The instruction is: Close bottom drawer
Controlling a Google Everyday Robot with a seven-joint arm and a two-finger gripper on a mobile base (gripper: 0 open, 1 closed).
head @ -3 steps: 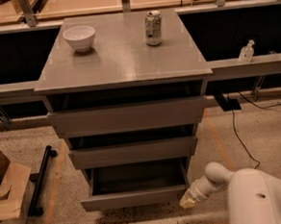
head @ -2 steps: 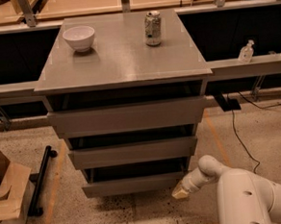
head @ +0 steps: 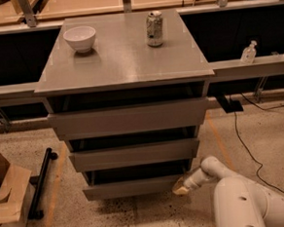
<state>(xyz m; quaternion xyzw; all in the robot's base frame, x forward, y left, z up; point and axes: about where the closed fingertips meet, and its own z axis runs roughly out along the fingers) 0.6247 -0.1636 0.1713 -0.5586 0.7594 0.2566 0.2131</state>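
The bottom drawer (head: 132, 187) is the narrowest grey front, lowest of three under the grey cabinet top (head: 124, 63). It sits pushed in, with only a dark gap above its front panel. My gripper (head: 180, 187) is at the drawer front's right end, touching or almost touching it, at the tip of my white arm (head: 235, 197) coming from the lower right.
A white bowl (head: 80, 38) and a drinks can (head: 154, 28) stand on the cabinet top. The mid drawer front (head: 134, 154) and the top drawer front (head: 130, 117) sit above. A cardboard box (head: 6, 198) and a black bar (head: 42, 181) lie on the floor at left. Cables (head: 246, 142) run at right.
The bottom drawer has slid back into the cabinet, and its open box no longer shows. My gripper has followed it inward, toward the cabinet.
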